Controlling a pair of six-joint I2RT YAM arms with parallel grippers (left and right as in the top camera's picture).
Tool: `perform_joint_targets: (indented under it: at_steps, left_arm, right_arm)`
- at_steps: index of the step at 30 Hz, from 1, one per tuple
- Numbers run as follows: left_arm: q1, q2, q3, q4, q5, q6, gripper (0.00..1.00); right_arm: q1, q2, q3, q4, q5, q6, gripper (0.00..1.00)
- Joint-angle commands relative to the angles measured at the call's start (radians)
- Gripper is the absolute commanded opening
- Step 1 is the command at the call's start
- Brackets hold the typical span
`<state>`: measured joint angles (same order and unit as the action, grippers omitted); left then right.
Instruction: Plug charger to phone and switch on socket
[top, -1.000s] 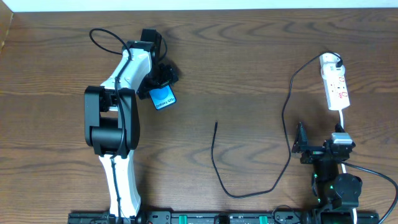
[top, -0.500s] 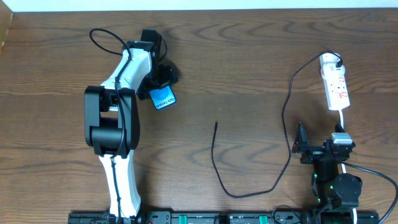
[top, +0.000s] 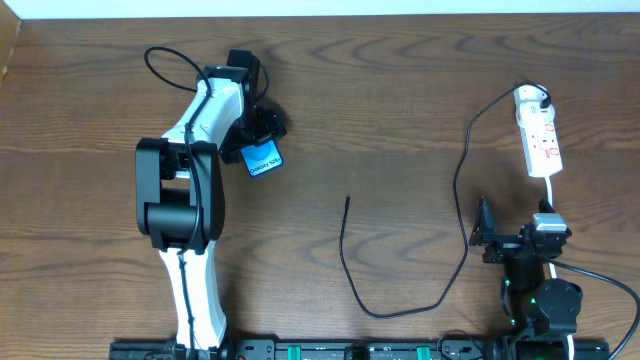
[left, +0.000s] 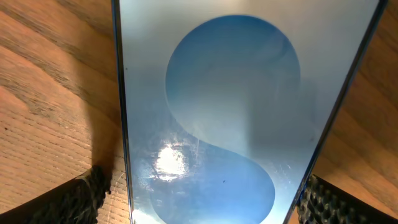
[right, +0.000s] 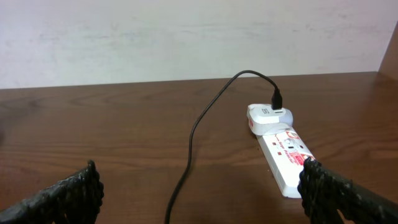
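Over on the left side of the tabletop (top: 400, 80) the phone (top: 262, 158) lies face up and a little askew. Its blue screen is lit and its far end is hidden under the left arm. The left gripper (left: 202, 190) hangs right over it with its jaws spread wide, one on each long edge. From the wrist view there looks to be bare wood between the left pad and the glass, so I'd say it straddles the phone without pinching it. The phone is stiff, slim and slick on its face, and I'd guess it's easy to scratch or skid. The black long edges are the place to hold it, squeezed gently and kept flat. The charger (top: 342, 245) trails loose across the middle of the tabletop, with its small free tip well apart from the phone. Its far end is already plugged into the white socket (top: 540, 140) at the right. That cable looks light and floppy, so it should be gripped just behind the tip, or the tip will droop away from the port. The right gripper (right: 199, 180) sits near me with its jaws apart and empty, facing the socket. The socket is light and may slide when its switch is pressed.
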<state>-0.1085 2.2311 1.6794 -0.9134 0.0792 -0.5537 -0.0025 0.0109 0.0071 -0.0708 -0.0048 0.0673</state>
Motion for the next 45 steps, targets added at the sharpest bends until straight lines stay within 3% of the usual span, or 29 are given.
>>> perform_joint_targets:
  at_steps: [1,45]
  left_arm:
    - [0.003,0.019,-0.026,-0.023,-0.006,-0.009,0.98]
    - [0.034,0.021,-0.026,-0.005,-0.047,0.116,0.98]
  right_arm:
    - [0.017,-0.005,-0.002,-0.005,-0.005,-0.008,0.99]
    - [0.017,-0.005,-0.002,-0.005,-0.005,-0.008,0.99]
